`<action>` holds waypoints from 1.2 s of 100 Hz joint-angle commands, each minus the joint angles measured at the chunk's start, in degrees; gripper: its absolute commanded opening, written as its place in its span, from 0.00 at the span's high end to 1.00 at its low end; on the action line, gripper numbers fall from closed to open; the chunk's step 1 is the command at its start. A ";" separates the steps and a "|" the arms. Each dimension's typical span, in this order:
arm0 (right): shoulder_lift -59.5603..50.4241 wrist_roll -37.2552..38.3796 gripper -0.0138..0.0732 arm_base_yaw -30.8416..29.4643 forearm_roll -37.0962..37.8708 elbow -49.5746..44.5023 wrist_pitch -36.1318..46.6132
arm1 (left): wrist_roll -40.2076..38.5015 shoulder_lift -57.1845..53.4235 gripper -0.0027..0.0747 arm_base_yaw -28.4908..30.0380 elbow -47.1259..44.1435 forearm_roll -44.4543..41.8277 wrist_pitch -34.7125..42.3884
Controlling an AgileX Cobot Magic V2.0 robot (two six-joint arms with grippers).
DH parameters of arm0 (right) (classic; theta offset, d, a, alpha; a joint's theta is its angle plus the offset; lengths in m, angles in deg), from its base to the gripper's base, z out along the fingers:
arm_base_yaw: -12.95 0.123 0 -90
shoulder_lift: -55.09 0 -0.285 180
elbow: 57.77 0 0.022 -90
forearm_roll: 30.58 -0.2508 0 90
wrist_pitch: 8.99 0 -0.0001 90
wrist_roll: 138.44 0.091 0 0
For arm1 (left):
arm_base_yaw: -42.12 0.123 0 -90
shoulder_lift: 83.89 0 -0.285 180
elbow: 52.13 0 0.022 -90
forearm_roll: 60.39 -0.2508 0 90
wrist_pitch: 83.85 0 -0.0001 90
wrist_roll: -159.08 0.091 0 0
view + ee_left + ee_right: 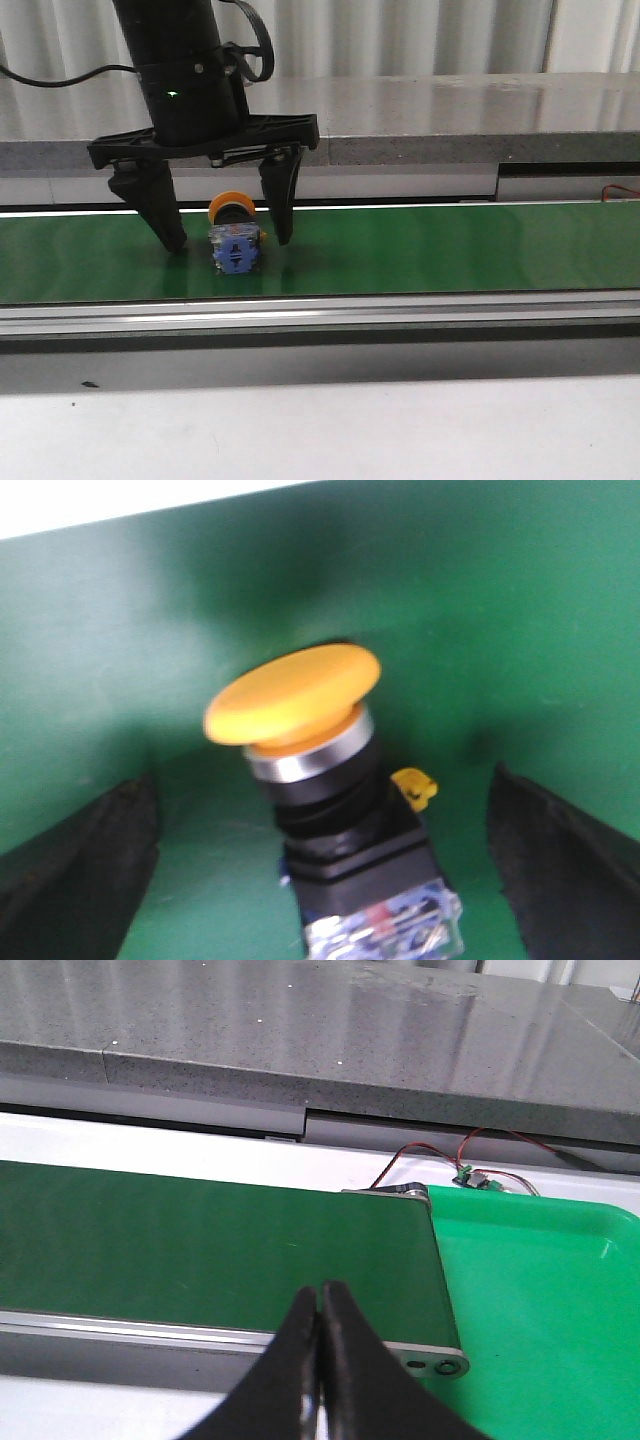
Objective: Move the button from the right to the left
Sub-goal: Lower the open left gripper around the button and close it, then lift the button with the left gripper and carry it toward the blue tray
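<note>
A pale table surface [320, 430] fills the foreground of the front view, bare except for a small dark speck. Behind it runs the grey metal side rail [320, 318] of the conveyor, and then the green belt [450, 250], stretching across the whole width.

On the belt, left of centre, lies the button [234, 236]: its blue-and-clear contact block faces the camera and its yellow cap points away toward the back. In the left wrist view the button [320, 810] rests on the green surface with the yellow mushroom cap tilted, a silver ring and black collar beneath it, and a small yellow tab at the side of the block.

The left gripper [228, 240] hangs over the button with its jaws spread wide, one black finger on each side, both tips down at the belt and clear of the button. It holds nothing.

The right gripper [320, 1360] appears only in its own wrist view, its two black fingers pressed together with nothing between them. Beyond it lie the belt's end and a green tray [540, 1300], with red and black wires [450, 1160] behind.

Farthest back stands a grey stone-like counter [450, 110].
</note>
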 commanded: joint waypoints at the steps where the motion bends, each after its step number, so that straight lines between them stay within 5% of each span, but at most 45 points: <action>1: 0.61 -0.29 0.92 -0.07 -0.50 1.31 4.80 | -2.05 -2.50 0.32 -0.32 1.73 -0.02 -0.12; 23: 0.61 -0.29 0.92 -0.07 -0.50 1.31 4.80 | -2.05 -2.64 0.99 -0.32 1.73 0.87 -1.43; 62: 0.61 -0.29 0.92 -0.07 -0.50 1.31 4.80 | 2.09 -4.04 0.99 3.26 6.79 -1.41 -7.70; 120: 0.61 -0.29 0.92 -0.07 -0.50 1.31 4.80 | 27.49 -4.20 0.99 26.87 8.43 -1.55 -10.26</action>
